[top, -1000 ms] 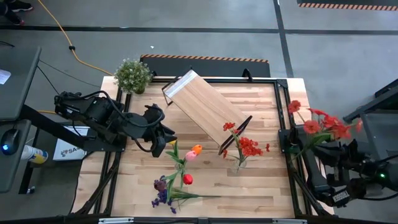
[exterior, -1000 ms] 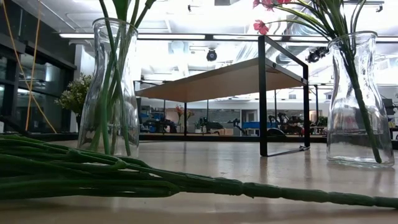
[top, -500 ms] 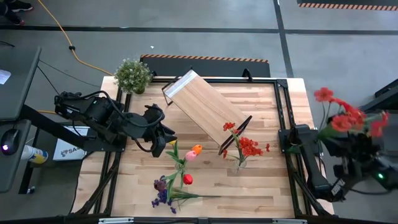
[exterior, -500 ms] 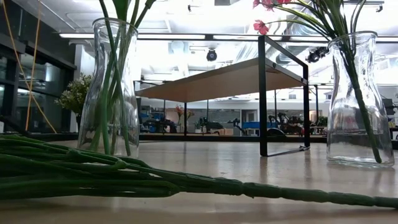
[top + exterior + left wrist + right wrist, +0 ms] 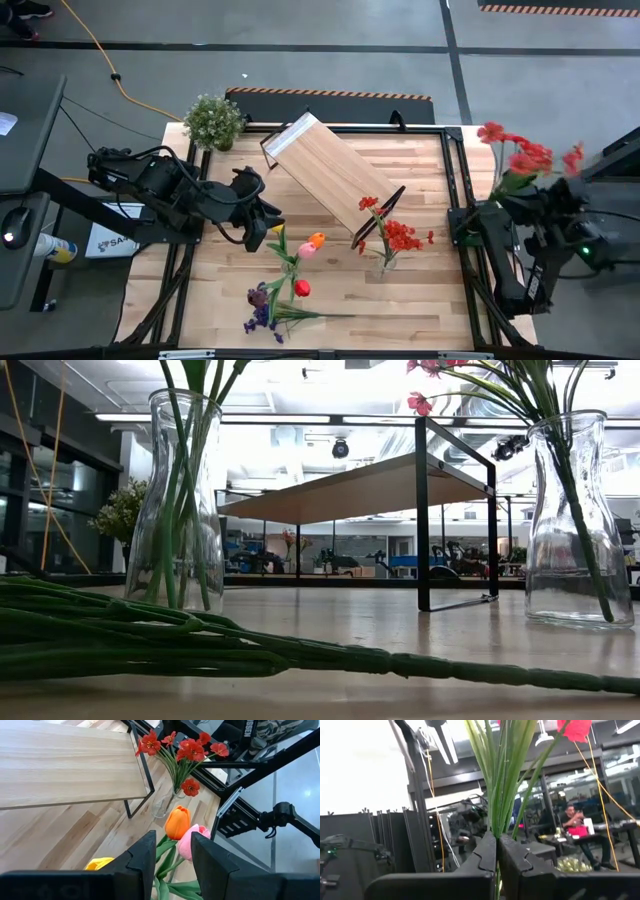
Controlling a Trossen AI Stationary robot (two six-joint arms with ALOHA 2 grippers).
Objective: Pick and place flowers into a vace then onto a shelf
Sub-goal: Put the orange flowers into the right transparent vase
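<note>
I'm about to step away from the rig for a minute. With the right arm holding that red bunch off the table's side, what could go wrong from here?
1. The right gripper pinches the red flowers only at the stems, beyond the table edge; a slip would likely drop them to the floor.
2. The glass vase by the shelf already holds red stems; adding more could tip it.
3. The left gripper hovers by the tulips; the arms could crowd each other.

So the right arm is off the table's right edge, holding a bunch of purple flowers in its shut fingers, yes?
Not purple: the long-stemmed flowers are red, as the high view shows. The rest holds: the right gripper is off the table's right edge, its fingers shut on the green stems.
</note>
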